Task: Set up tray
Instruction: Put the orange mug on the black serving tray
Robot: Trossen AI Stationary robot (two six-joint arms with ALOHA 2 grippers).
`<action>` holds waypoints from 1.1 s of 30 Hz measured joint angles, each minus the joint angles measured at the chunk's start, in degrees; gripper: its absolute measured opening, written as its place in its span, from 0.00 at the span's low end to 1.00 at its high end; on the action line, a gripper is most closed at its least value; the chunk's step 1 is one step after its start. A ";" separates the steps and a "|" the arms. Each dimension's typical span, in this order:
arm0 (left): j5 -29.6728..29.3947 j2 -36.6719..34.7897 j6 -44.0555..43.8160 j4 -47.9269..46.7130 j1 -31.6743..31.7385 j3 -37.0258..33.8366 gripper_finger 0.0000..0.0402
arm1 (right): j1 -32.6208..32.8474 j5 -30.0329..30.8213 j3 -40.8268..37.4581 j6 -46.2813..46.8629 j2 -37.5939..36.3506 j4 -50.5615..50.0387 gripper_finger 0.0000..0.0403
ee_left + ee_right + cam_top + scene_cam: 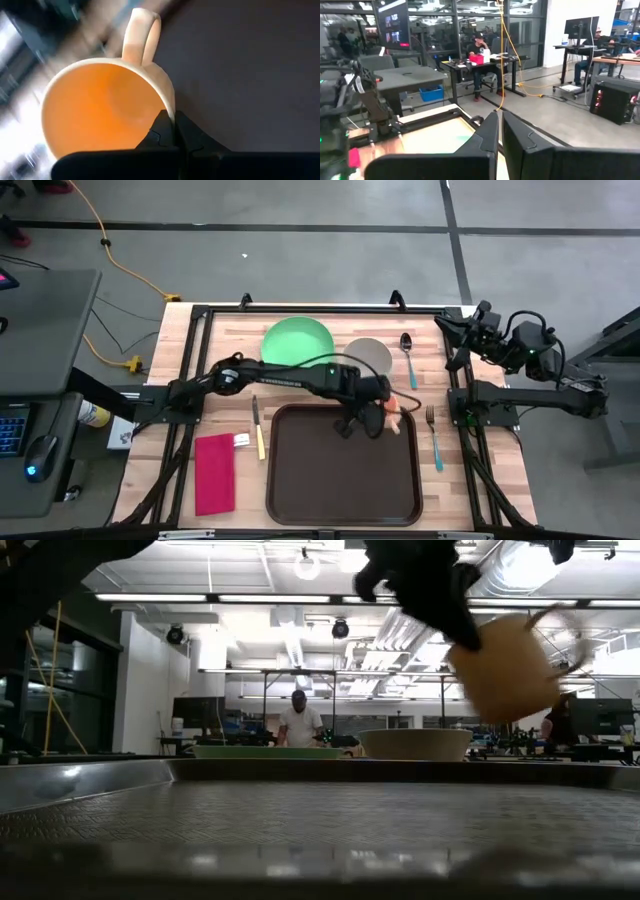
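Nearest you, the large dark brown rectangular plastic tray (pixel 343 465) with rounded corners and a raised rim lies at the table's front centre; its textured floor fills the foreground of the low view. Just left of it you see a flat red napkin (pixel 214 472) and a yellow-handled knife (pixel 258 430).

Over the tray's far right corner, your left gripper (pixel 372 417) has its fingers (pixel 167 131) pinched tight on the rim of an orange ceramic mug (pixel 100 110) with a pale handle. The low view shows the mug (pixel 508 665) tilted and lifted clear of the tray floor.

Right of the tray lies a teal-handled fork (pixel 434 435).

Farther back stand a round green bowl (pixel 297 342), a beige bowl (pixel 370 356) and a teal-handled spoon (pixel 408 355).

Your right gripper (pixel 499 131) waits at the table's far right corner, its fingers nearly together and holding nothing.
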 joint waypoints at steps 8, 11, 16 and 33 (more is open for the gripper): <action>1.70 0.24 5.93 2.42 1.44 0.03 0.03 | 0.00 -0.14 0.00 3.35 0.13 -0.77 0.00; 2.65 0.56 6.01 1.73 1.70 0.01 0.03 | 0.00 -0.69 0.00 3.56 0.13 -0.95 0.00; 3.73 2.42 6.38 1.60 1.48 -0.28 0.03 | 0.00 -0.87 0.00 5.21 0.13 -1.33 0.00; 1.74 4.65 8.73 4.18 0.50 -0.01 0.03 | 0.04 -10.60 0.00 7.40 0.15 0.00 0.00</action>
